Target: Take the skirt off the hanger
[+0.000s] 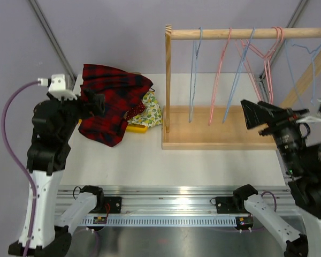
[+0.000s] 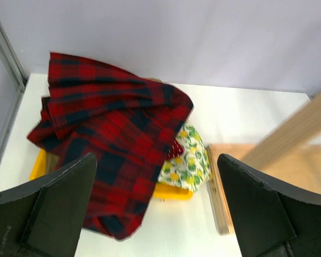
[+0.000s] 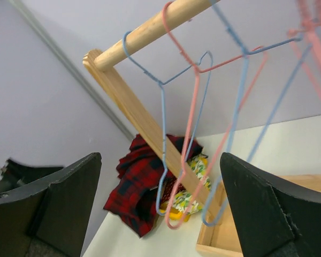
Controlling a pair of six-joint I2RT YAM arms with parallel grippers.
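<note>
Here, skirt (image 2: 112, 128) crumpled just ahead of left claw (image 2: 156, 176), jaws spread wide

We see only edges of yellow tray (image 2: 174, 191) under skirt (image 2: 112, 134), sliver of dotted red garment (image 2: 175, 150), rail (image 1: 246, 33) cut off at right edge.

The top external view looks steeply down from above the near edge of the table (image 1: 203, 160), far enough to hold all of it and the wooden rack (image 1: 219, 33). The left wrist view hangs near the skirt (image 2: 112, 134), facing forward and down. The right wrist view, at the rack's right end, faces left and downward past the wire hangers (image 3: 161, 107). All three share skirt and rack
</note>
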